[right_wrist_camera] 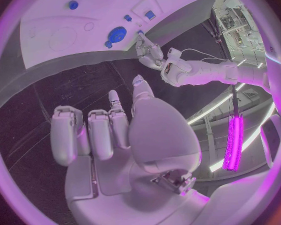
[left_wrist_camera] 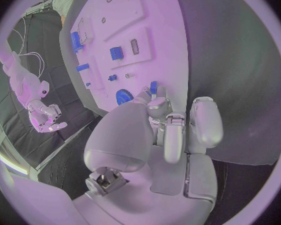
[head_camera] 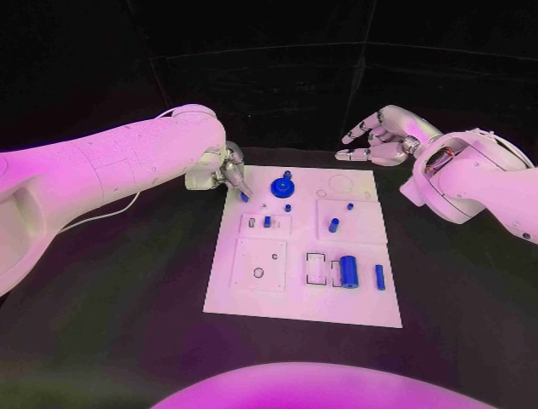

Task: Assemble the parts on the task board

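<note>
Black tabletop [head_camera: 121, 281] carries the task board [head_camera: 259, 298] at centre. Head view: left hand [head_camera: 220, 168], at the board's 11 o'clock corner, pinches a small blue part [head_camera: 244, 196]; right hand [head_camera: 379, 136] hovers at 1 o'clock, fingers wide, empty. Left wrist view: fingertips [left_wrist_camera: 154, 101] grip that part [left_wrist_camera: 153, 87] beside a blue gear [left_wrist_camera: 124, 95]. Right wrist view: fingers [right_wrist_camera: 90, 135] spread, holding nothing.

A black table [head_camera: 121, 281] spreads beneath the fingers, with a thin white cable [head_camera: 107, 215] trailing across it.

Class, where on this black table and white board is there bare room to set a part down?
Bare black table lies left of the white task board, and right of it below the right hand. Crowded: the board's far-left corner, by the left hand and round blue part.
</note>
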Tool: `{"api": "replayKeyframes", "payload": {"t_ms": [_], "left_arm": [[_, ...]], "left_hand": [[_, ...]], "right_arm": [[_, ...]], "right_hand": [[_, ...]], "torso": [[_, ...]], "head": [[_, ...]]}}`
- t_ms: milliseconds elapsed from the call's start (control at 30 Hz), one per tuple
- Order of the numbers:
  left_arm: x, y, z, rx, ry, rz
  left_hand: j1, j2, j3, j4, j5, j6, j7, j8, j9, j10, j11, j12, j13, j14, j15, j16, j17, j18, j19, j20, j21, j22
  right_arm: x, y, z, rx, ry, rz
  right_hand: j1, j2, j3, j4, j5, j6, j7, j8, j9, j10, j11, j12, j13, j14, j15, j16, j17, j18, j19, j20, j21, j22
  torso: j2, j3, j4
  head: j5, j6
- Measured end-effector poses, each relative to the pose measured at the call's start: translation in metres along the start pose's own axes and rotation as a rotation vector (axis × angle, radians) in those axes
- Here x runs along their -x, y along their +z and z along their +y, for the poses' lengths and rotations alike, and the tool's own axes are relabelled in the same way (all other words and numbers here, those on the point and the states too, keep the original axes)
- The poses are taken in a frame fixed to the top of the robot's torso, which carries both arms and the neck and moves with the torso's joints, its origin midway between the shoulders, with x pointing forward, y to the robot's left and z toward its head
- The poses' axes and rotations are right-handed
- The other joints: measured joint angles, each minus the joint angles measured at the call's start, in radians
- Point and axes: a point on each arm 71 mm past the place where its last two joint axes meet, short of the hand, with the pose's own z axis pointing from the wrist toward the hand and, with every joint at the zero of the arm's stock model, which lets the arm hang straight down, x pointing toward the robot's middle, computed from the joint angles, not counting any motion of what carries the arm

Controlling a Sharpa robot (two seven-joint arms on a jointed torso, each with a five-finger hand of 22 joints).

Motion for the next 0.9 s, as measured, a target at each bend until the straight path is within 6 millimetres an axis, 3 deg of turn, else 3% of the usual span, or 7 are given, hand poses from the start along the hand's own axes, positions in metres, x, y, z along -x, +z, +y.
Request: {"api": "replayKeyframes", "payload": {"t_ms": [67,167,300,433,533,567,900], "left_arm": [[-0.001,-0.001,0.001,-0.008,-0.01,-0.003],[-0.002,-0.004,0.004,-0.025,-0.03,-0.011],[-0.003,-0.009,0.007,-0.048,-0.063,-0.023],[-0.007,-0.014,0.008,-0.073,-0.092,-0.027],[-0.011,-0.019,0.009,-0.093,-0.114,-0.027],[-0.012,-0.02,0.009,-0.099,-0.12,-0.027],[-0.029,-0.031,0.009,-0.147,-0.159,-0.032]], "left_hand": [[0.0,-0.004,0.014,0.014,0.0,-0.002,0.002,0.0,0.0,0.002,-0.002,-0.005,-0.003,0.0,0.0,0.0,0.0,0.0,0.0,0.0,0.0,0.003],[-0.024,-0.029,0.05,0.03,0.0,-0.002,0.002,0.01,0.009,0.006,-0.006,-0.005,-0.005,0.0,0.0,0.0,0.0,0.0,0.0,0.0,0.0,0.006],[-0.07,-0.075,0.154,0.009,0.0,-0.002,0.002,0.018,0.019,0.01,-0.006,-0.005,-0.01,0.0,0.0,0.0,0.0,0.0,0.003,-0.003,-0.004,0.008],[-0.093,-0.098,0.209,0.001,0.0,-0.001,0.002,0.023,0.027,0.013,-0.006,-0.005,-0.014,0.0,0.0,0.0,0.0,0.0,0.003,-0.003,-0.004,0.01],[-0.101,-0.106,0.223,0.005,0.0,-0.002,0.002,0.025,0.028,0.013,-0.006,-0.005,-0.014,0.0,0.0,0.0,0.0,0.0,0.003,-0.003,-0.004,0.012],[-0.109,-0.114,0.251,-0.01,-0.001,-0.002,0.002,0.028,0.028,0.013,-0.006,-0.005,-0.014,0.0,0.0,0.0,0.0,0.0,0.003,-0.003,-0.004,0.013],[-0.119,-0.124,0.264,-0.009,-0.001,0.002,-0.002,0.029,0.033,0.017,-0.009,-0.005,-0.014,0.0,0.0,0.0,0.0,0.0,0.007,0.0,-0.004,0.016]], "right_arm": [[0.0,0.0,0.0,0.0,0.0,0.0],[0.0,0.0,-0.001,-0.001,0.0,-0.001],[0.0,0.0,-0.001,-0.002,-0.001,-0.001],[0.001,0.0,-0.002,-0.004,-0.001,-0.002],[0.001,0.0,-0.002,-0.006,-0.002,-0.003],[0.001,0.0,-0.003,-0.006,-0.002,-0.003],[0.002,0.001,-0.004,-0.011,-0.003,-0.005]], "right_hand": [[0.0,0.0,0.0,0.0,0.0,0.0,0.0,0.0,0.0,0.0,0.0,0.0,0.0,0.0,0.0,0.0,0.0,0.0,0.0,0.0,0.0,0.0],[0.0,0.0,0.0,0.0,0.0,0.0,0.0,0.0,0.0,0.0,0.0,0.0,0.0,0.0,0.0,0.0,0.0,0.0,0.0,0.0,0.0,0.0],[0.0,0.0,0.0,0.0,0.0,0.0,0.0,0.0,0.0,0.0,0.0,0.0,-0.001,0.0,0.0,0.0,0.0,0.0,0.0,0.0,0.0,0.0],[0.0,0.0,0.0,0.0,0.0,0.0,0.0,0.0,0.0,0.0,0.0,0.0,-0.001,0.0,0.0,0.0,0.0,0.0,0.0,0.0,0.0,0.0],[0.0,0.0,0.0,0.0,0.0,0.0,0.0,0.0,0.0,0.0,0.0,0.0,-0.001,0.0,0.0,0.0,0.0,0.0,0.0,0.0,0.0,0.0],[0.0,0.0,0.0,0.0,0.0,0.0,0.0,0.0,0.0,0.0,0.0,0.0,-0.001,0.0,0.0,0.0,0.0,0.0,0.0,0.0,0.0,0.0],[0.0,0.0,0.0,0.0,0.0,0.0,0.0,0.0,0.0,0.0,0.0,0.0,-0.001,0.0,0.0,0.0,0.0,0.0,0.0,0.0,0.0,0.0]], "torso": [[0.0,0.0002,0.0002],[-0.001,0.0005,0.0009],[-0.001,0.0006,0.0013],[-0.001,0.0006,0.0013],[-0.001,0.0005,0.0013],[-0.001,0.0005,0.0013],[-0.001,0.0,0.0012]], "head": [[0.007,0.0],[0.009,0.0],[0.01,0.0],[0.011,0.0],[0.012,0.001],[0.012,0.001],[0.015,-0.002]]}}
